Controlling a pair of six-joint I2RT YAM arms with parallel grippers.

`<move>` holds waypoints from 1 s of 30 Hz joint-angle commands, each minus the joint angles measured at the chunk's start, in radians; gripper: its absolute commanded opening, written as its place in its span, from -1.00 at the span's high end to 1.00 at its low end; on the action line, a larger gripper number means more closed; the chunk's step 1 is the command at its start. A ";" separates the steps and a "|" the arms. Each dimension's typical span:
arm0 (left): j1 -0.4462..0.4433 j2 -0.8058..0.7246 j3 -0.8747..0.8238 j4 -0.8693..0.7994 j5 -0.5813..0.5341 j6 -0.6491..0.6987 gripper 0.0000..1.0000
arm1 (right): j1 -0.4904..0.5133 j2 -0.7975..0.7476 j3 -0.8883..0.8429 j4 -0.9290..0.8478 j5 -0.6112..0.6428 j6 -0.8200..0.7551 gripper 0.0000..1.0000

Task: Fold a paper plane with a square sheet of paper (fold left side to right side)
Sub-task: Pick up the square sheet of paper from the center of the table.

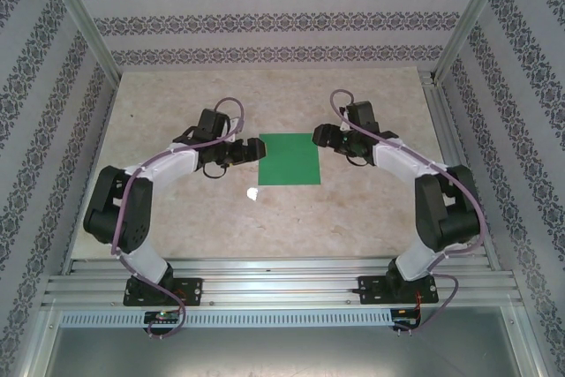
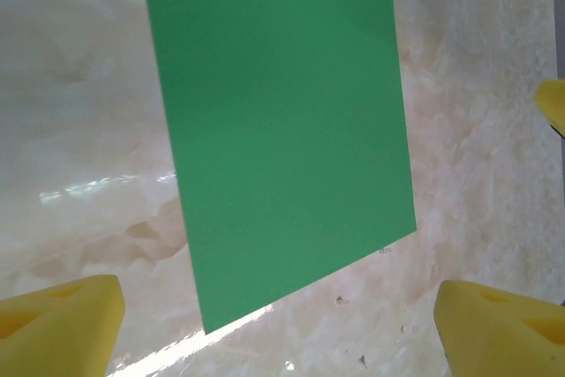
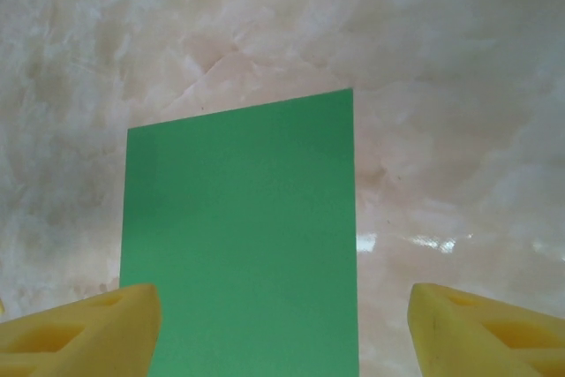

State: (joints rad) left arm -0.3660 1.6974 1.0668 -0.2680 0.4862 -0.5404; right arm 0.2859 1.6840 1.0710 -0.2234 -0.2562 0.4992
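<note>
- The step in hand looks like the first fold: lifting the left edge of the square sheet of paper and carrying it over to the right edge.
- To do it well, a tip should slip under the edge without skidding the sheet across the smooth surface, and the edges should meet squarely before creasing.
- The left fingers are spread wide and empty; the sheet's near corner lies between them, just ahead.
- The right fingers are likewise spread and empty; the flat sheet runs in between them.
</note>
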 commanded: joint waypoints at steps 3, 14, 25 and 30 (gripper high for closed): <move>-0.066 0.103 0.097 0.020 0.051 -0.033 -0.78 | 0.027 0.202 0.232 -0.115 0.069 -0.079 -0.42; -0.112 0.209 0.127 0.050 0.069 -0.064 -0.70 | 0.069 0.436 0.465 -0.221 0.154 -0.123 -0.46; -0.133 0.258 0.134 0.044 0.053 -0.065 -0.69 | 0.110 0.490 0.474 -0.252 0.157 -0.109 -0.51; -0.142 0.277 0.133 0.048 0.046 -0.066 -0.69 | 0.119 0.485 0.445 -0.256 0.116 -0.072 -0.51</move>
State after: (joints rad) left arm -0.4870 1.9442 1.1812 -0.2462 0.5407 -0.5938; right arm 0.3847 2.1529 1.5333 -0.4469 -0.1036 0.3981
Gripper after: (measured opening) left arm 0.845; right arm 0.757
